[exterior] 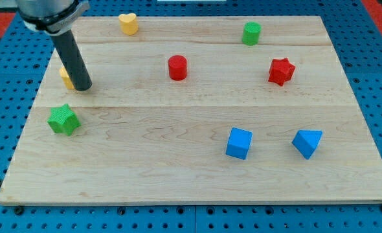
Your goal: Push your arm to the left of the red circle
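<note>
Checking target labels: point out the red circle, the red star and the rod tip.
red circle (pixel 177 67), camera view, middle of its side.
red star (pixel 281 70), camera view, centre of its top face.
my tip (pixel 83 87), camera view, very end of the rod, against a yellow block (pixel 65 77).

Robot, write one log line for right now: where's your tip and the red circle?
tip: far view's left, touching yellow block | red circle: to tip's right, apart | green star: below tip

My tip (pixel 83 87) sits well left of red circle (pixel 177 67).
</note>
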Robot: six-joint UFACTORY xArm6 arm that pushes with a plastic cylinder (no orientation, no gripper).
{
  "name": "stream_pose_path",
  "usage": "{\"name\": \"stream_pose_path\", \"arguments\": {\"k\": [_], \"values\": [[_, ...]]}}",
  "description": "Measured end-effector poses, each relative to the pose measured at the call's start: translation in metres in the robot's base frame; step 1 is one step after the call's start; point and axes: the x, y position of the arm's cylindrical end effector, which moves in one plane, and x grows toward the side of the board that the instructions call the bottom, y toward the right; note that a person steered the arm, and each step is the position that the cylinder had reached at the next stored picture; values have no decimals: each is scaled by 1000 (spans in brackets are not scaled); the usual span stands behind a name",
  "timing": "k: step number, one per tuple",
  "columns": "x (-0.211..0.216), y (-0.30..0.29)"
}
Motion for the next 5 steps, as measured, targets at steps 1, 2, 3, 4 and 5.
{"name": "stream_pose_path", "arguments": {"k": [1,2,3,4,5], "values": [[0,29],[8,116],[9,210],[8,247],[8,267]]}}
